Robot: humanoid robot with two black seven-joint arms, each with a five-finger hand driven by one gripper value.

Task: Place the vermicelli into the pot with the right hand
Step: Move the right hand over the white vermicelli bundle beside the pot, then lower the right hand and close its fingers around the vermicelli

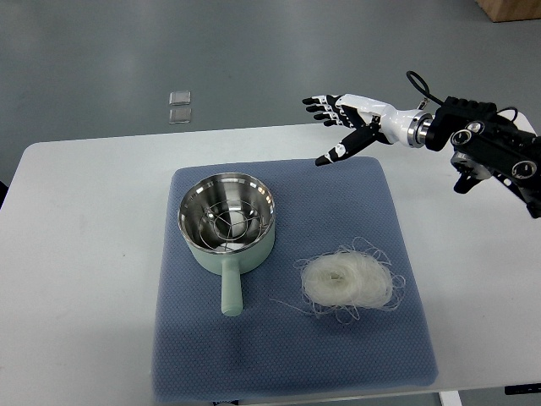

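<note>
1. Far left and all across: one white rounded-corner table [84, 254], carrying everything but the floor items.
2. On the grey floor beyond the table's far edge, left of centre: two small clear square packets [179, 106], one just behind the other, nearly touching.
3. Centre of the table: one blue-grey textured fabric mat [279, 355], roughly square, bearing both the pot and the noodles.
4. Left half of the mat: one pale mint-green saucepan with a shiny steel interior [226, 222], upright, its short green handle pointing toward the near edge; reflections only visible in the steel bowl, no noodles inside.
5. Right of the saucepan, on the mat's right half and slightly nearer the camera: one loose nest of translucent white vermicelli [347, 281], coiled into a flattened round bundle with a denser pale middle, thin stray strands looping out on every side, one trailing left toward the pot handle. Near the pot, not touching it; lying flat on the mat, untouched.
6. Upper right, above the mat's far right corner: one white-and-black robot right hand [338, 118], raised clear of the table, fingers spread and extended leftward, thumb angled down toward the mat, holding nothing. Well apart from the vermicelli.
7. Far right: one black jointed forearm with a silver wrist ring [490, 144], entering from the right edge, a black cable looping over the wrist.
</note>
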